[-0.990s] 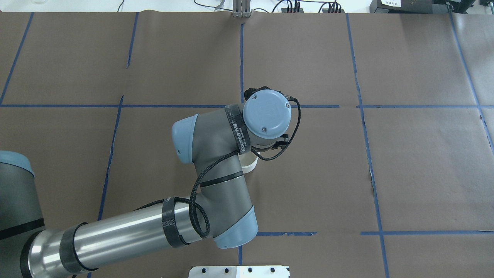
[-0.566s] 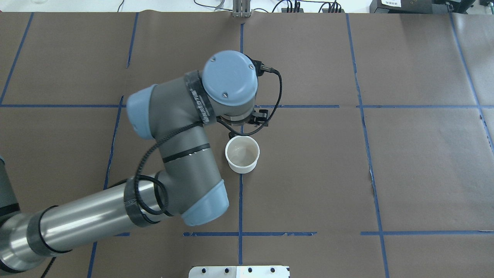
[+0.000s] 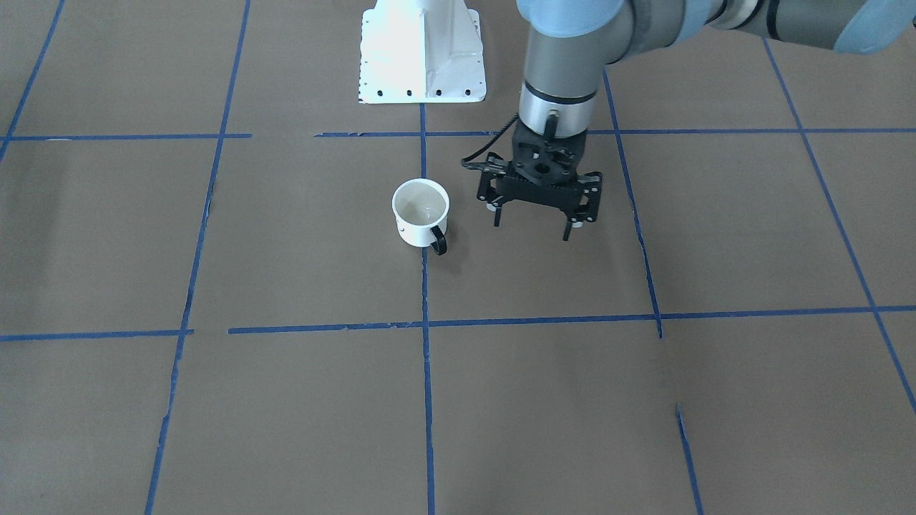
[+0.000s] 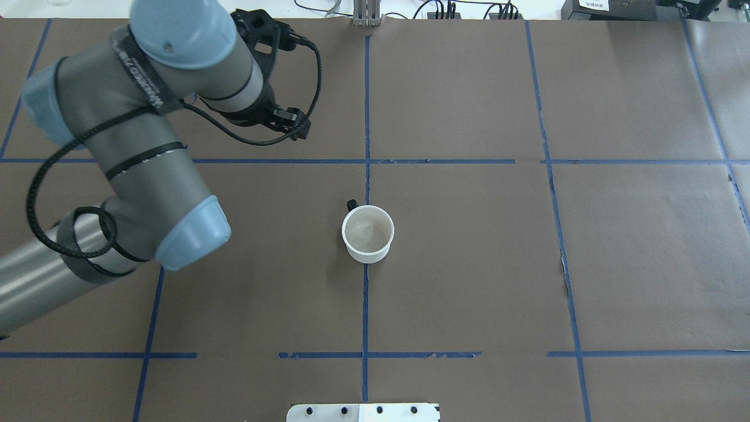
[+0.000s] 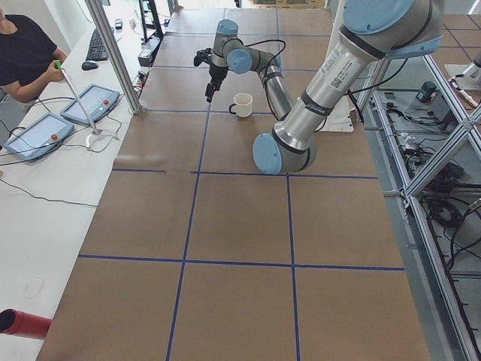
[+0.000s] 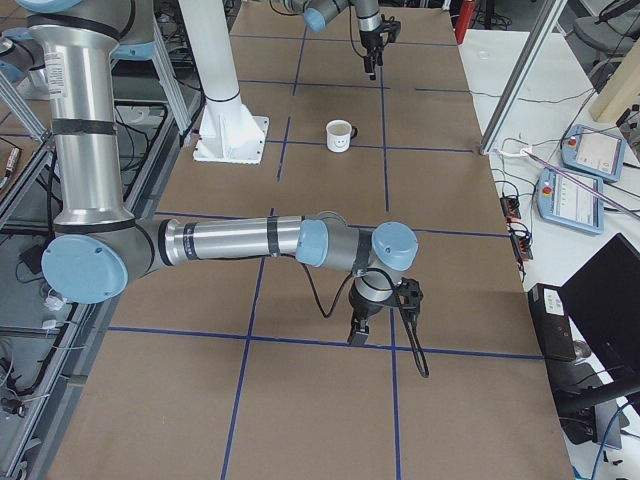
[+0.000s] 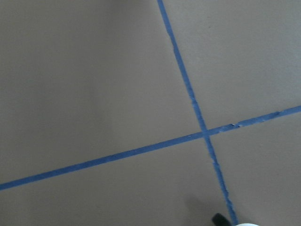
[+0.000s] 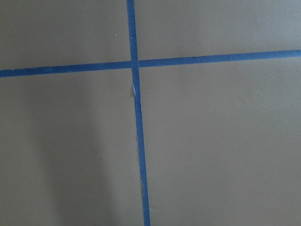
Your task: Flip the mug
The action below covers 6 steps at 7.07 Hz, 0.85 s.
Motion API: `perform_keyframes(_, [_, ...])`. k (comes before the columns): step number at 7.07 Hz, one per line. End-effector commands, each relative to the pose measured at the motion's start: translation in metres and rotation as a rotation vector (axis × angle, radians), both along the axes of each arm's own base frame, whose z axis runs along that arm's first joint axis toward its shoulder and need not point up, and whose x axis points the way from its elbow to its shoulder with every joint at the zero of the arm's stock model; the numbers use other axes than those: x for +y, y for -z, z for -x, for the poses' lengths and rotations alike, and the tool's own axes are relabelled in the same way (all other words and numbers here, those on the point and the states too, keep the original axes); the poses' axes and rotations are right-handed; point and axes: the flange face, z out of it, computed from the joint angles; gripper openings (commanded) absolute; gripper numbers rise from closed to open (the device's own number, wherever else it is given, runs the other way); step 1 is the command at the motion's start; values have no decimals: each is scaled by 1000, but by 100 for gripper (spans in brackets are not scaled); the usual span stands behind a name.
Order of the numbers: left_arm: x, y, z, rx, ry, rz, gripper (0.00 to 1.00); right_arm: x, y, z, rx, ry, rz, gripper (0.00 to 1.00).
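The mug (image 4: 367, 233) is small and white, and stands upright with its mouth up near the table's middle, on a blue tape line. Its black handle (image 3: 439, 243) points away from the robot. It also shows in the exterior left view (image 5: 243, 104), and in the exterior right view (image 6: 340, 135) with its smiley face. My left gripper (image 3: 532, 229) is open and empty. It hangs above the table beside the mug, apart from it. My right gripper (image 6: 358, 335) is high above the table far from the mug. It is open.
The white robot base (image 3: 422, 50) stands at the table's near edge. Blue tape lines (image 4: 365, 117) cross the brown table cover. An operator (image 5: 22, 53) with tablets (image 5: 90, 104) sits at a side table. Cables (image 4: 445, 9) lie along the far edge.
My left arm has swung away from over the mug toward the far left. The mug, first hidden under the wrist, now stands uncovered and has not moved.
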Motion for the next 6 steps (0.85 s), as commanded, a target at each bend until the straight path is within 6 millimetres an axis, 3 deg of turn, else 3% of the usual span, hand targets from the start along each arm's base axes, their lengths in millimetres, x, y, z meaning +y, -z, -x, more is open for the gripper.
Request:
perform_keyframes(1, [-47,-63,110,-78,-91,-112,100,0,0,0,0,0,0,100])
perform_keyframes(3, [-69,-121,188,-109,-42,-133,100,0,0,0,0,0,0,100])
perform_keyframes(5, [-96,-213,271,-122,-88,-102,100,0,0,0,0,0,0,100])
perform_keyframes(6, [-90,-260,318,-26,-82,18,100,0,0,0,0,0,0,100])
